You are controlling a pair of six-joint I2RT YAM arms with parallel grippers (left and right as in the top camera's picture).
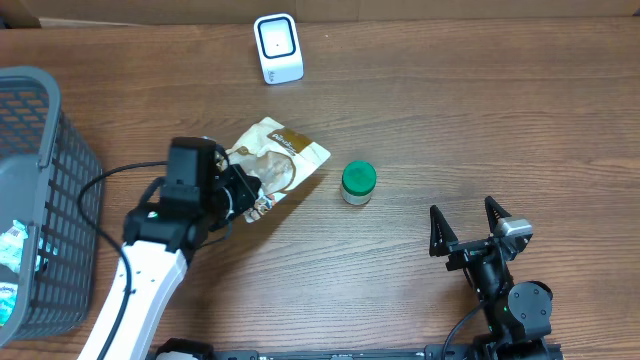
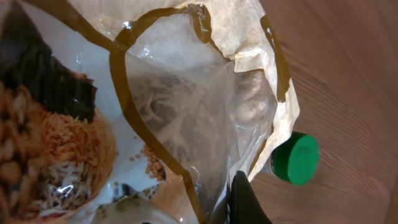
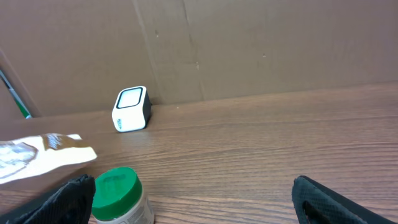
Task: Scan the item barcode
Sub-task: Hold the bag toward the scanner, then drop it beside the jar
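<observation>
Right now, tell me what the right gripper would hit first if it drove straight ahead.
Nothing close: the open right gripper faces bare table, then the cardboard wall. The green-lidded jar and white scanner sit left of that line, though the jar's clearance is hard to judge.

The pouch (image 1: 290, 150) in the left pincer (image 1: 247, 196) is glossy, crinkled film. Beside it is a smooth plastic lid (image 1: 358, 177); beneath, a matt wooden table (image 1: 450, 110).

Soft, even light from above keeps the brown wood-grain table (image 1: 420, 100) bright, shadows faint. The left wrist view blurs close up, glare streaking the crinkled clear-and-white plastic food pouch (image 2: 186, 93) (print smeared).
</observation>
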